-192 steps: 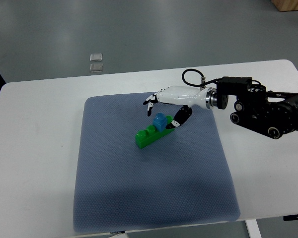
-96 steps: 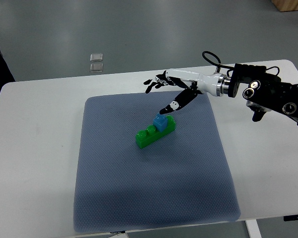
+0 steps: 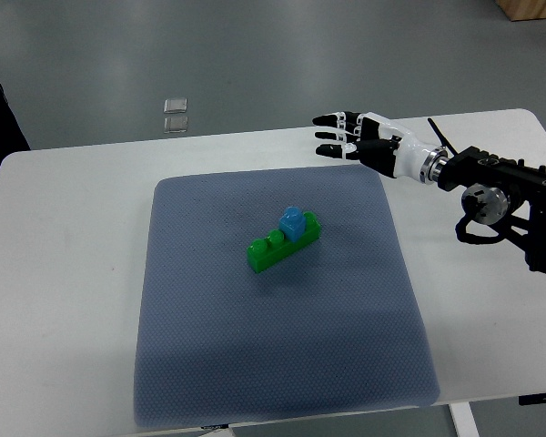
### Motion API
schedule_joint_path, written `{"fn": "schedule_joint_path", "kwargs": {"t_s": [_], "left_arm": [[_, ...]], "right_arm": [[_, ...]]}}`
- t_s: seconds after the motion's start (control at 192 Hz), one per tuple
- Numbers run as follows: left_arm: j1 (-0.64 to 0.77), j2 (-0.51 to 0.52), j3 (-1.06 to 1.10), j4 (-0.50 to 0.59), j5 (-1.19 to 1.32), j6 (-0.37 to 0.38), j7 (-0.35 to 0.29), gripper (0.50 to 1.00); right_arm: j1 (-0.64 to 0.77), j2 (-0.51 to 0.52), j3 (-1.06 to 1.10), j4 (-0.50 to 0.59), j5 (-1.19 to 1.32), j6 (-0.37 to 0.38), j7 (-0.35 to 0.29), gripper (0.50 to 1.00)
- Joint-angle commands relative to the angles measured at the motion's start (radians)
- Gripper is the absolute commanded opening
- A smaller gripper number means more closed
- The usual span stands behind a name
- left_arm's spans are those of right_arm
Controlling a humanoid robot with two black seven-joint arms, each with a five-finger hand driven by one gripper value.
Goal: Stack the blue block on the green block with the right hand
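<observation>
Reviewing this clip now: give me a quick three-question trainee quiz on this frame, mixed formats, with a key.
1. True or false: the blue block sits on top of the green block.
2. Multiple choice: the right hand is (A) clamped on the blue block, (B) open, holding nothing, clear of the blocks, (C) flat on the mat.
3. Fill in: the blocks rest on a grey-blue ____ on the white table.

Key: 1 true; 2 B; 3 mat.
</observation>
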Motion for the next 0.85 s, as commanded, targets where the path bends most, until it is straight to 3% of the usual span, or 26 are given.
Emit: {"fn": "schedule_joint_path", "kwargs": {"t_s": [0.0, 0.016, 0.114, 0.353, 0.847], "left_arm": [[0.0, 0.0, 0.0, 0.0, 0.0, 0.0, -0.001, 1.0], [0.0, 0.0, 0.0, 0.0, 0.0, -0.001, 0.0, 1.0], [0.0, 0.0, 0.0, 0.0, 0.0, 0.0, 0.0, 1.0], [0.0, 0.0, 0.0, 0.0, 0.0, 0.0, 0.0, 1.0], [0.0, 0.0, 0.001, 0.0, 0.0, 0.0, 0.0, 1.0]], "right_arm": [[-0.004, 0.005, 0.007, 0.0, 0.07, 0.0, -0.018, 0.926], [-0.013, 0.01, 0.008, -0.002, 0.169, 0.0, -0.053, 0.926], [-0.023, 0.025, 0.01, -0.005, 0.292, -0.003, -0.104, 0.926], [-0.072, 0.056, 0.057, -0.032, 0.456, -0.005, -0.108, 0.926], [-0.128, 0.085, 0.113, -0.038, 0.447, -0.006, -0.102, 0.926]]}}
